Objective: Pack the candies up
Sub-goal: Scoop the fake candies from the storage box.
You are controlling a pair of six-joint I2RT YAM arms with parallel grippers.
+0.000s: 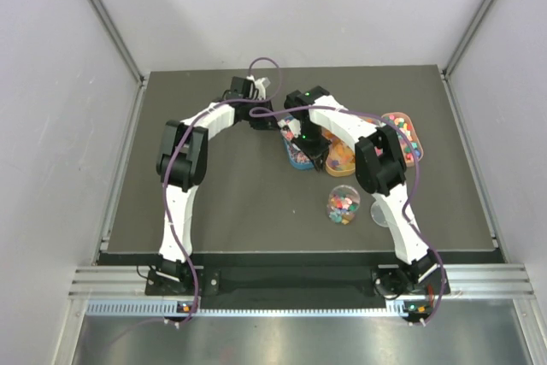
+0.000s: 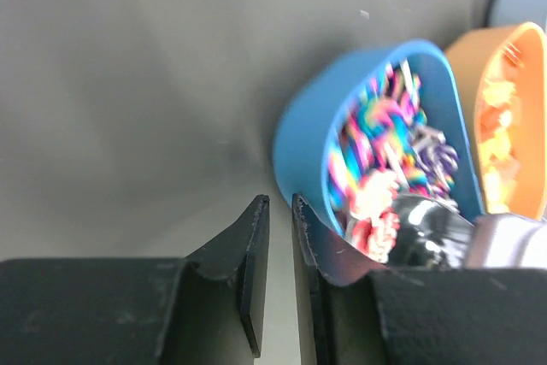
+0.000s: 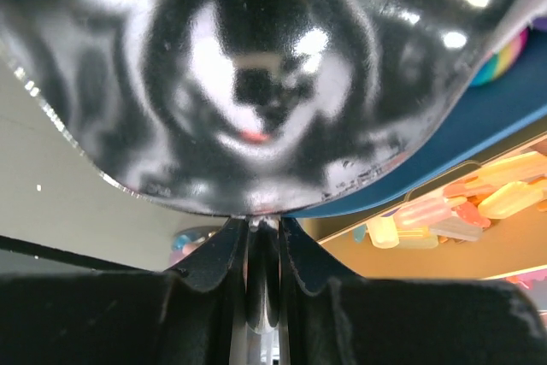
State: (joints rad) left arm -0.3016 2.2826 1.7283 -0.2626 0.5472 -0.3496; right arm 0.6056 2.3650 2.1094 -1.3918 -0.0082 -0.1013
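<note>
**Scoop held over the blue tray**

The right arm (image 1: 380,164) reaches in from the right, over the trays at the middle of the surface (image 1: 239,211). Its jaws are clamped on the handle of the scoop (image 3: 256,83). The bowl's shiny underside fills most of the right wrist view. In the left wrist view the scoop's bowl sits inside the blue tray (image 2: 299,126), among the rainbow gummies (image 2: 376,134).

The left arm (image 1: 184,160) reaches in from the left, and its jaws sit low at the blue tray's outer wall. They are all but closed, with only a thin slit of surface showing between them and nothing held. The finger nearer the tray is at its rim; I cannot tell if it touches.

Just beside the blue tray lies the orange tray (image 2: 466,66), holding orange-yellow gummies (image 2: 500,117). A third tray (image 1: 396,114), further right, carries mixed candies (image 1: 405,132). The jar (image 1: 342,204) stands upright nearer the arm bases, apart from the trays, with multicoloured sweets inside. A clear lid (image 1: 377,212) lies flat just to its right, partly behind the right arm.
</note>
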